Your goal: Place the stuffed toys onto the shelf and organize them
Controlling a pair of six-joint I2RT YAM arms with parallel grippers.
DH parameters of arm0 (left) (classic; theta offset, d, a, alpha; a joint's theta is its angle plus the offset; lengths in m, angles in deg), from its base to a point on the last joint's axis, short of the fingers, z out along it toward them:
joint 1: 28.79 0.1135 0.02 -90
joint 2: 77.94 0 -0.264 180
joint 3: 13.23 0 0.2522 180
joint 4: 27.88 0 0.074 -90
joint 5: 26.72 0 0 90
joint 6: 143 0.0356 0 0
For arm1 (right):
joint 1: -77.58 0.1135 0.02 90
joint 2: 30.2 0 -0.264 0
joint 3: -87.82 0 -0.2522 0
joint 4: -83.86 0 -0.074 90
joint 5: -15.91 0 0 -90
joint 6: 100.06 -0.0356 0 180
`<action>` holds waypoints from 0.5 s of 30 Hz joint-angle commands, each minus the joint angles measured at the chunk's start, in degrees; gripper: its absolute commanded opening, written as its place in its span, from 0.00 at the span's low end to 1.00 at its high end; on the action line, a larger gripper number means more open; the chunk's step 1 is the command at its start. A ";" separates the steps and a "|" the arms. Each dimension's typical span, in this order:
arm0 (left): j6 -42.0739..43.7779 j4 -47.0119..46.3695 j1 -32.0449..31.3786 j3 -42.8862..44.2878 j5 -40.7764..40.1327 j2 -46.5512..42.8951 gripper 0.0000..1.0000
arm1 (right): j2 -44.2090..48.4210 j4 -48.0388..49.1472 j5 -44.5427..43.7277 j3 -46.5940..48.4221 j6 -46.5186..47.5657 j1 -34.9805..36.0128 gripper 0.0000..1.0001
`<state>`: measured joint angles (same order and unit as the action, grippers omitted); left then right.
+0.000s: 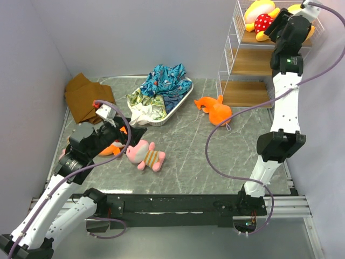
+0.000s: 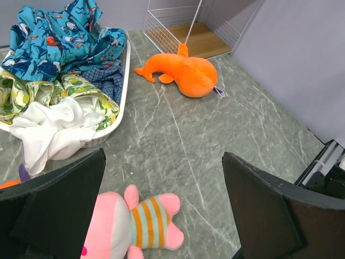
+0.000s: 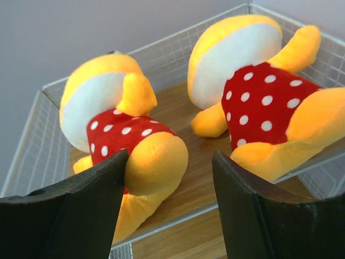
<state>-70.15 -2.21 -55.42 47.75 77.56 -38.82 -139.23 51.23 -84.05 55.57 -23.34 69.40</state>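
Note:
Two yellow stuffed toys with red dotted bodies lie on the shelf's (image 1: 253, 62) top board, one on the left (image 3: 124, 135) and one on the right (image 3: 259, 91). My right gripper (image 3: 170, 210) is open at that board's edge; the left toy's foot rests against its left finger. An orange shark (image 1: 215, 109) lies on the table near the shelf's foot. A pink toy with a striped belly (image 2: 129, 224) lies just below my open left gripper (image 2: 164, 210), near its left finger. Another orange toy (image 1: 112, 148) is mostly hidden under the left arm.
A white oval tray (image 1: 180, 102) holding a blue-patterned cloth heap (image 2: 59, 43) stands at the back centre. A brown folded cloth (image 1: 83, 97) lies at the back left. The shelf's middle and bottom boards (image 2: 197, 40) are bare.

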 commanded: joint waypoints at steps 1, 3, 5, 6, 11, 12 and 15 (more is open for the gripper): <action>1.15 -1.09 -0.26 0.59 -0.31 -0.71 0.96 | -0.92 0.42 -3.49 1.19 3.43 1.50 0.68; 1.15 -1.09 -0.26 0.68 -0.13 -0.44 0.96 | -0.66 0.68 -3.05 0.48 3.17 1.42 0.59; 1.15 -1.00 -0.26 0.77 0.04 -0.18 0.96 | -0.31 0.59 -2.53 0.39 2.21 1.42 0.38; 1.15 -0.92 -0.17 0.77 0.13 0.00 0.96 | -0.04 0.51 -2.26 0.30 1.68 1.50 0.33; 1.15 -1.18 -0.26 0.59 0.04 -0.18 0.96 | 2.42 1.21 0.02 -0.58 -5.24 1.51 0.16; 1.06 -1.09 -0.17 0.68 0.04 -0.26 0.96 | 2.42 0.95 0.37 -0.05 -6.75 1.51 0.14; 1.06 -1.09 -0.26 0.68 0.04 -0.27 0.96 | 2.77 -1.07 -0.06 0.30 -11.06 1.94 0.09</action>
<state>-70.00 -2.21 -55.42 47.75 77.50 -38.73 -140.13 50.99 -84.77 55.31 -27.71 70.82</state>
